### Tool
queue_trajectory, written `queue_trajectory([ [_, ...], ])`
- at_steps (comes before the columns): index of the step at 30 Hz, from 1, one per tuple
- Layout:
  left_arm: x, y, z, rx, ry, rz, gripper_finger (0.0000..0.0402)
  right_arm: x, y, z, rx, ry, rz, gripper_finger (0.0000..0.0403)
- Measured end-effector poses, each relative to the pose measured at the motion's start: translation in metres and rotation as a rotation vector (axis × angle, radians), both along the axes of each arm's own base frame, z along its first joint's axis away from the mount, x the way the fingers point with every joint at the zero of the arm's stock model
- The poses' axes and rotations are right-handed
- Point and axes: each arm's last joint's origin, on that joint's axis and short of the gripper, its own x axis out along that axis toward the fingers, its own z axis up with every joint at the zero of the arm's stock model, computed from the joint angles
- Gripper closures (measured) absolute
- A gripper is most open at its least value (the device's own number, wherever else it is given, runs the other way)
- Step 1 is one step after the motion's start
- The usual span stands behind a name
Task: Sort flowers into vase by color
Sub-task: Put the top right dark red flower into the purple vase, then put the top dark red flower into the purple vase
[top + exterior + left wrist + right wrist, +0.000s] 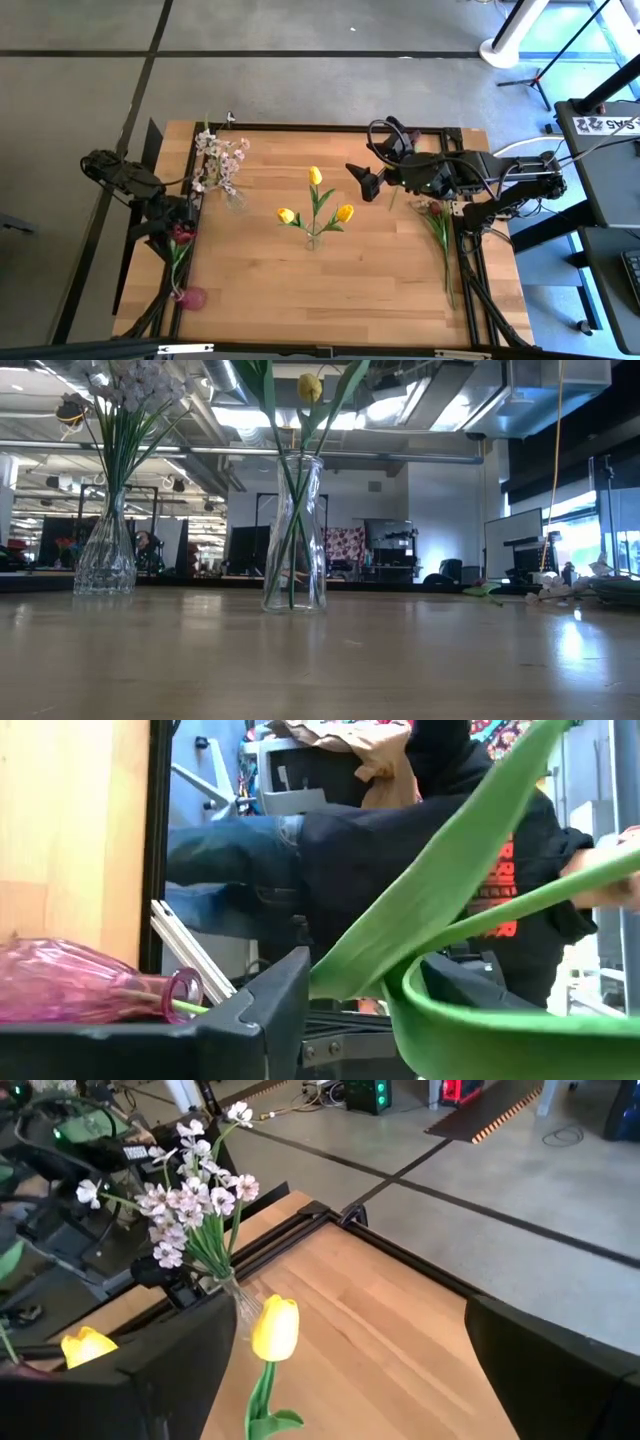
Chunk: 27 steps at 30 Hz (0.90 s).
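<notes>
Wooden table (390, 290). Right gripper (364, 181) hovers right of the yellow tulips (315, 176), fingers spread, empty. Left gripper (178, 228) at the left edge pinches a dark red bloom (183, 234), its stem entering the pink vase (190, 298). White-pink blossoms (220, 158) stand in a clear vase (105, 555). Loose flowers (437, 228) lie at the right edge.

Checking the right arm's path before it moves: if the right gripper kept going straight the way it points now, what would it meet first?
Probably the yellow tulips in the middle vase: the open right gripper faces them, though depth is unclear.
</notes>
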Motion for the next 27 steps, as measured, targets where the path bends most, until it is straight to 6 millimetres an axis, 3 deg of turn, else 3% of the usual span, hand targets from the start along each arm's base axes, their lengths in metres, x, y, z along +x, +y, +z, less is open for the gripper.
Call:
queue_trajectory([
  [4,-0.002,-0.001,0.000,-0.047,0.075,-0.055,0.0224,0.000,0.000,0.000,-0.064,0.037,0.018,0.0013],
  [9,-0.005,-0.002,0.001,-0.148,0.293,-0.138,0.0230,0.000,-0.006,0.001,-0.169,0.092,0.012,0.0013],
  [16,-0.005,-0.001,-0.004,-0.134,0.374,-0.045,0.0230,0.002,-0.020,0.001,-0.228,0.147,0.029,0.0013],
  [20,-0.007,-0.001,-0.003,-0.170,0.465,-0.078,0.0230,0.003,-0.023,0.001,-0.238,0.164,0.074,0.0013],
  [23,-0.016,0.002,0.016,-0.239,0.532,-0.121,0.0230,0.003,-0.023,0.001,-0.275,0.178,0.097,0.0013],
  [27,-0.038,0.014,0.059,-0.370,0.576,-0.110,0.0231,0.004,-0.026,0.003,-0.302,0.183,0.098,0.0013],
])
